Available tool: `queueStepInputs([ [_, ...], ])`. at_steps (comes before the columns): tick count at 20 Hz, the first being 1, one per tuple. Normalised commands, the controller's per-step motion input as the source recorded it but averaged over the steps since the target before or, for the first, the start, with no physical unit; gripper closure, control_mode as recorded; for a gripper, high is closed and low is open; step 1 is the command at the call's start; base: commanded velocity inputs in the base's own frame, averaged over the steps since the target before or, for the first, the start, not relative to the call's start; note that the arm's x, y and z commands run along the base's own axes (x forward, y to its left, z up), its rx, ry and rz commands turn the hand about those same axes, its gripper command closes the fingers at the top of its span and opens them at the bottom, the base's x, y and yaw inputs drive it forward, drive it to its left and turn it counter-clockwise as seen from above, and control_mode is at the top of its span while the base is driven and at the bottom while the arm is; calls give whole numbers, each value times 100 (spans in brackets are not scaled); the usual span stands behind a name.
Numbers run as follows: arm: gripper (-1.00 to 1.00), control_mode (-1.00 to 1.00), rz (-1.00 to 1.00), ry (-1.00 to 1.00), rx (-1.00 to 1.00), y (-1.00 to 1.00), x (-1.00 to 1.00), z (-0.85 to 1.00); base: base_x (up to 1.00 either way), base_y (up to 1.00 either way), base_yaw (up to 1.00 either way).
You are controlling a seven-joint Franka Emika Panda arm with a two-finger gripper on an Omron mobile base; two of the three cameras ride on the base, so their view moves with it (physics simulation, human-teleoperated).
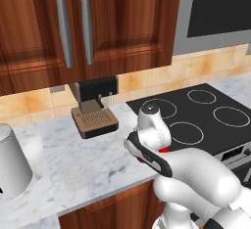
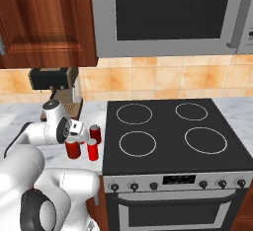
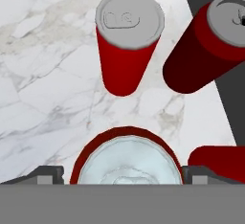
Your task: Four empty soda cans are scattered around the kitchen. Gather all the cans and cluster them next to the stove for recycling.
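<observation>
The gripper (image 3: 122,177) stands open around the nearest can (image 3: 127,158), so this can rests free on the marble counter (image 3: 48,98). 3 more cans (image 2: 92,148) stand beside it, next to the stove (image 2: 168,131).

My arm (image 1: 196,174) is made of glossy white, rounded shells with dark grey bands at the joints. A black strip runs along the wrist segment (image 1: 147,154). The gripper (image 3: 122,175) ends in small dark grey finger tips (image 3: 48,174).
</observation>
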Motion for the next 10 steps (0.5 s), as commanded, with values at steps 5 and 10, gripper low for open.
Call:
queueStepInputs([
  [5, -100, -100, 0, 0, 0, 0, 0, 6, 0, 0, 0],
  [10, -100, -100, 1, -7, 0, 0, -39, 45, 0, 0, 0],
])
